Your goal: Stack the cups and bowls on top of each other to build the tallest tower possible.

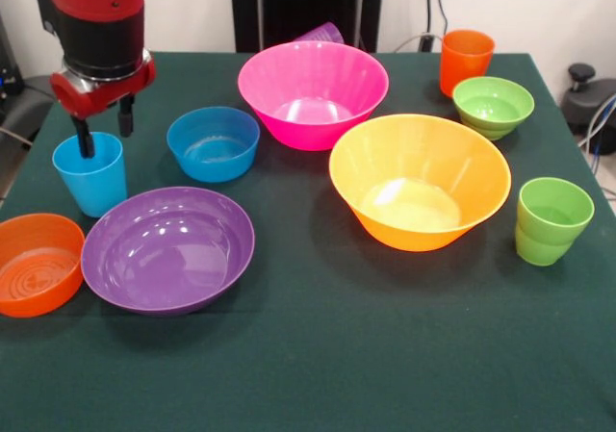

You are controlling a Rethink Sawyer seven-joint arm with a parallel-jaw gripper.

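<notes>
At the upper left of the frame I see my gripper (pixel 104 124) over the blue cup (pixel 91 173), which stands upright with its mouth up. The jaws are spread apart, one inside the cup's rim, the other outside its wall. The purple cup (pixel 321 34) lies tipped behind the pink bowl (pixel 313 92) at top centre. The orange cup (pixel 466 61) upper right and green cup (pixel 551 220) at right stand upright on the counter (pixel 318 355).
</notes>
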